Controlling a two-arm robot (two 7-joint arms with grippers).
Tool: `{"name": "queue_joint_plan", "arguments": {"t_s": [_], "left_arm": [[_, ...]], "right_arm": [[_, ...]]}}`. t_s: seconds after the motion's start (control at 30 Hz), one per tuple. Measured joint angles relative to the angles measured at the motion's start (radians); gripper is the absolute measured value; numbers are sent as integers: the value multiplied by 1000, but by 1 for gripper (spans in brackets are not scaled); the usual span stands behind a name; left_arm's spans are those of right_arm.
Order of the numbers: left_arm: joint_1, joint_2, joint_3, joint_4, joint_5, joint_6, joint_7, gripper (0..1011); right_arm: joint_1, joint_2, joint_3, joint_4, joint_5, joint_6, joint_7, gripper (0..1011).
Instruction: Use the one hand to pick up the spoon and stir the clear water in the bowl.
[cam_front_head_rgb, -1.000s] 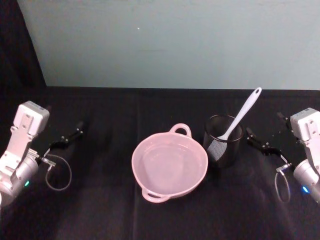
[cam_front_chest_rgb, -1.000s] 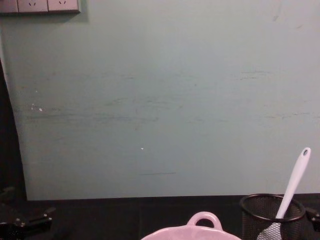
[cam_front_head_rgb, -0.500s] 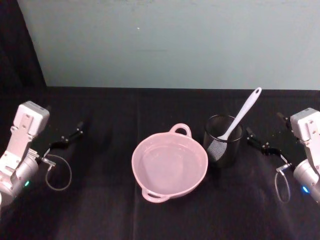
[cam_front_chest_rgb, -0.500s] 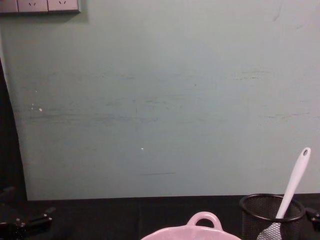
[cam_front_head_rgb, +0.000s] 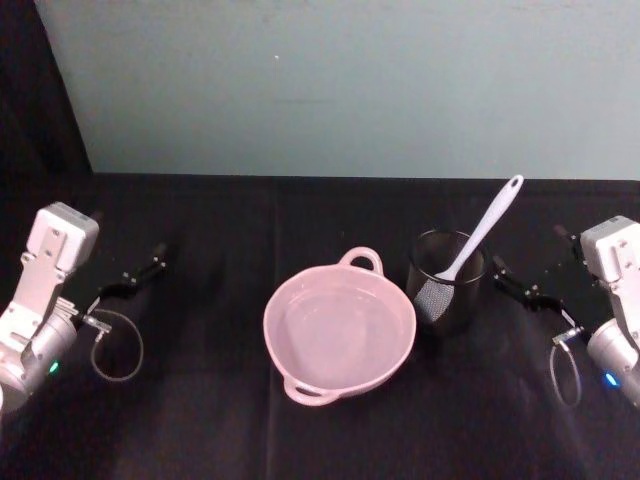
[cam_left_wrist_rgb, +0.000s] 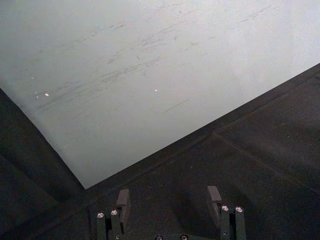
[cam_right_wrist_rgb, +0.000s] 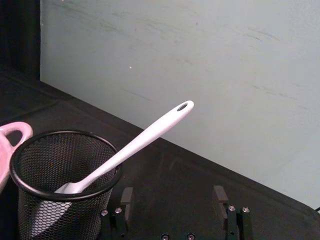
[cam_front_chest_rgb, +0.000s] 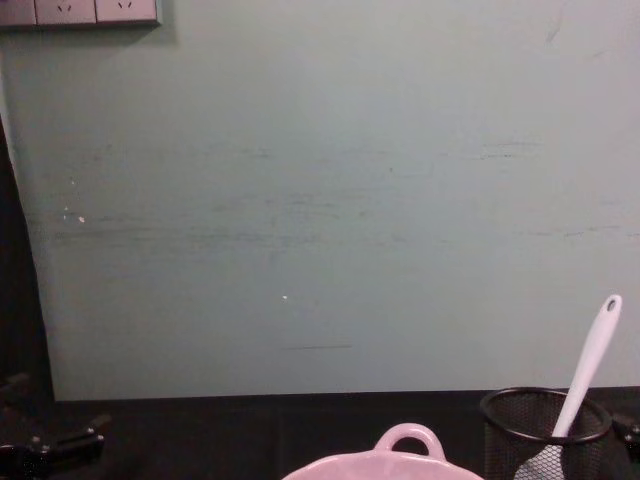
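Spoon (cam_front_head_rgb: 482, 228) stands blade-down in the mesh cup (cam_front_head_rgb: 446, 283). Its handle leans up past the rim toward the wall (cam_front_head_rgb: 330, 90), holed end uppermost. Same pose as 1.0 s and 0.5 s ago; no shift seen.

Cup sits just right of the bowl (cam_front_head_rgb: 272, 318); cannot tell whether they touch. Bowl is mid-table on the black cloth (cam_front_head_rgb: 200, 400) and holds clear water, with one loop handle toward the wall. Neither has moved.

Right gripper (cam_right_wrist_rgb: 171, 199): fingers spread wide, nothing between them. It is low over the cloth, just right of the cup and apart from it. Position unchanged from both earlier frames.

Left gripper (cam_left_wrist_rgb: 168, 197): fingers wide apart, empty, parked at far left, well apart from the bowl. In the chest view it may sit a shade lower than 1.0 s ago; no change since 0.5 s ago.
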Motion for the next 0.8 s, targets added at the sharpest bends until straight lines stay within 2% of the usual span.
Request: {"name": "queue_joint_plan", "arguments": {"t_s": [0.17, 0.27, 0.4, 0.43, 0.5, 0.53, 0.63, 0.67, 0.73, 0.77, 0.8], "left_arm": [[0, 0, 0, 0, 0, 0, 0, 1005], [0, 0, 0, 0, 0, 0, 0, 1005], [0, 0, 0, 0, 0, 0, 0, 1005], [0, 0, 0, 0, 0, 0, 0, 1005], [0, 0, 0, 0, 0, 0, 0, 1005], [0, 0, 0, 0, 0, 0, 0, 1005], [0, 0, 0, 0, 0, 0, 0, 1005], [0, 0, 0, 0, 0, 0, 0, 1005], [0, 0, 0, 0, 0, 0, 0, 1005], [0, 0, 0, 0, 0, 0, 0, 1005], [0, 0, 0, 0, 0, 0, 0, 1005]], "right_arm": [[-39, 15, 34, -45, 16, 12, 6, 1003], [-76, 27, 63, -86, 47, 28, 16, 1003], [-122, 35, 108, -138, 110, 46, 38, 1003], [-134, 33, 125, -153, 142, 52, 52, 1003], [-143, 27, 141, -167, 175, 61, 68, 1003], [-147, 17, 156, -176, 213, 72, 86, 1003], [-147, -4, 175, -183, 272, 90, 117, 1003], [-143, -21, 186, -183, 311, 103, 139, 1002], [-135, -40, 197, -179, 354, 121, 160, 1003], [-123, -63, 210, -167, 405, 145, 184, 1003], [-116, -75, 216, -159, 429, 158, 194, 1003]]}}
